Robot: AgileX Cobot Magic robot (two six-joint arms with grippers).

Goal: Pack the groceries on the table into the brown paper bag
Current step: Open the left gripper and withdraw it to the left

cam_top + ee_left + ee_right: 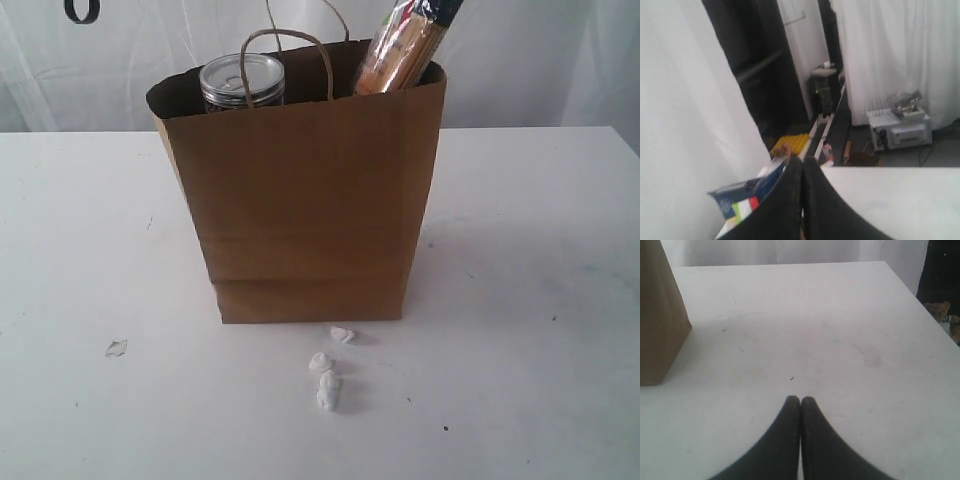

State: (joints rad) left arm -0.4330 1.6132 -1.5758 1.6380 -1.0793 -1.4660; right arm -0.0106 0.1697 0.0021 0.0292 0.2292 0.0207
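The brown paper bag (310, 200) stands upright in the middle of the table (540, 300). The long spaghetti packet (400, 45) pokes out of its right side. On the left, a round container with a silvery top (243, 80), seemingly the dark can, shows above the rim. The other groceries are out of view. My left gripper (802, 160) is almost shut and seems to hold something thin, and the packet's blue top (740, 197) is right beside it. My right gripper (800, 400) is shut and empty, low over bare table, with the bag's corner (660, 320) off to one side.
Small crumpled white scraps (328, 385) lie on the table just in front of the bag, and one more scrap (117, 348) lies further left. White curtains hang behind the table. The table's far edge (900, 282) shows in the right wrist view.
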